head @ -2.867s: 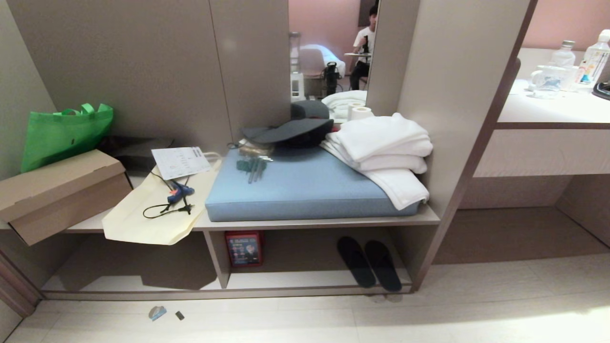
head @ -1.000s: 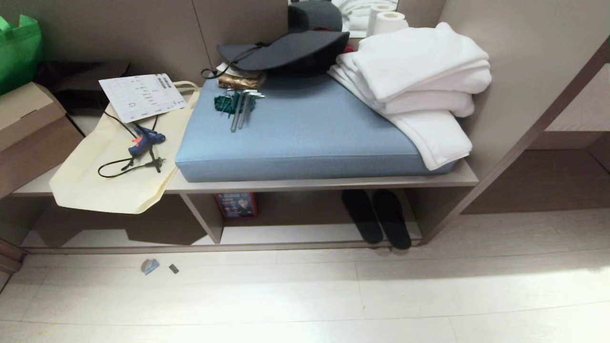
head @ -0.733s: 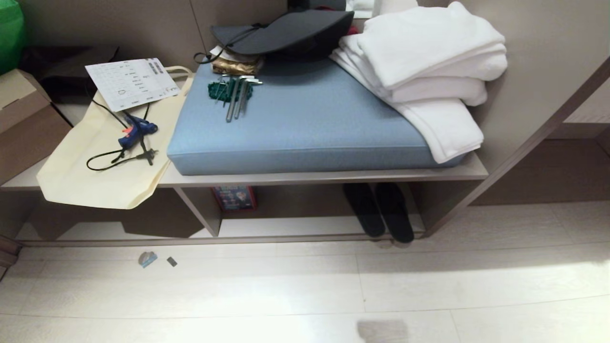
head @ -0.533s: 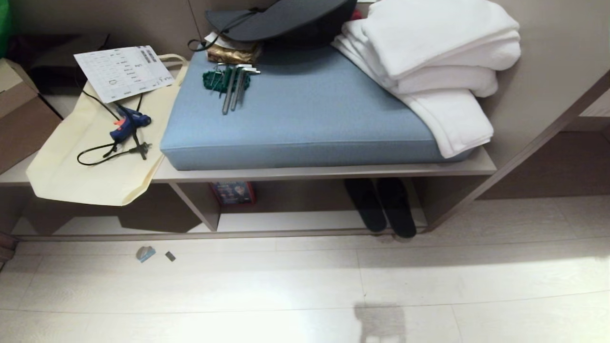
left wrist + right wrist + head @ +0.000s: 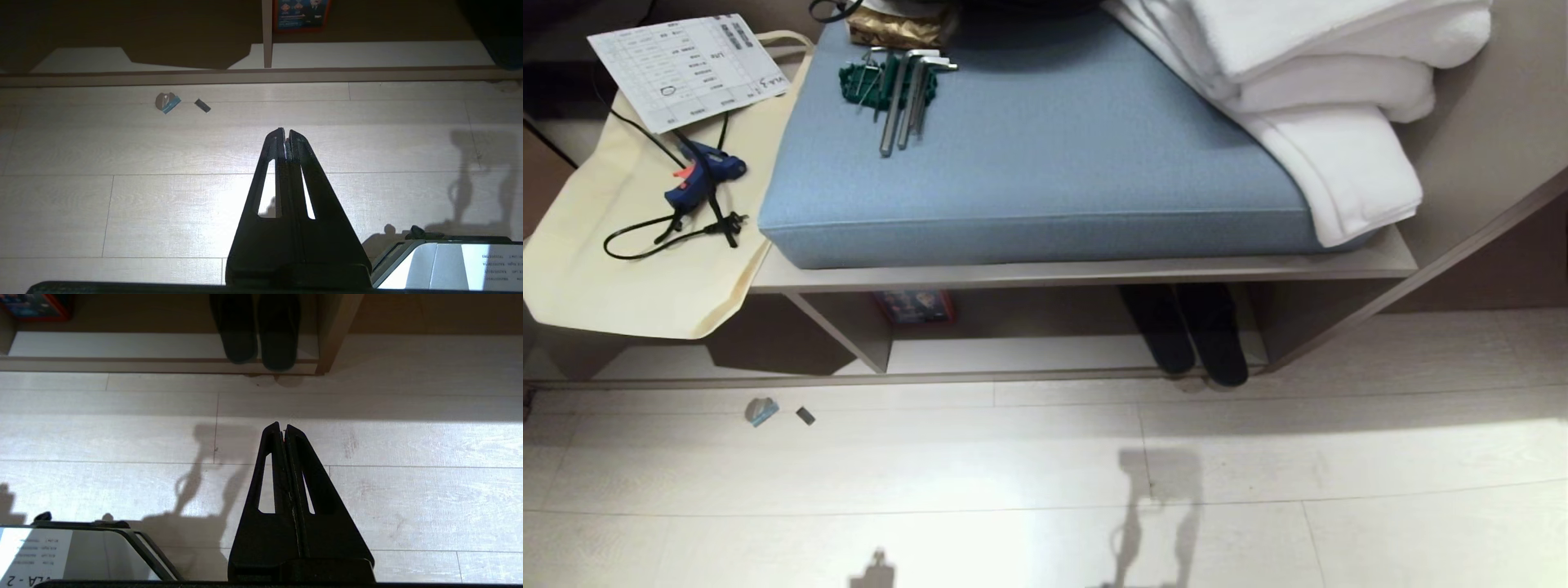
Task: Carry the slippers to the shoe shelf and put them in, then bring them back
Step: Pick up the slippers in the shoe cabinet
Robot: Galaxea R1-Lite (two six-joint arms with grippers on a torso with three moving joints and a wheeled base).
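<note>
The slippers (image 5: pixel 1196 335) sit side by side in the right compartment of the shoe shelf (image 5: pixel 1029 355), heels at its front edge, while my left pincer (image 5: pixel 286 136) and right pincer (image 5: pixel 282 430) hang over the floor (image 5: pixel 1013 482), fingers pressed together, holding nothing.

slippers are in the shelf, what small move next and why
Probably open the right pincer and ease it toward the slippers. They sit side by side in the shelf, heels at its front lip, ahead of that shut, empty pincer over bare floor; the left pincer hangs off to their left.
</note>
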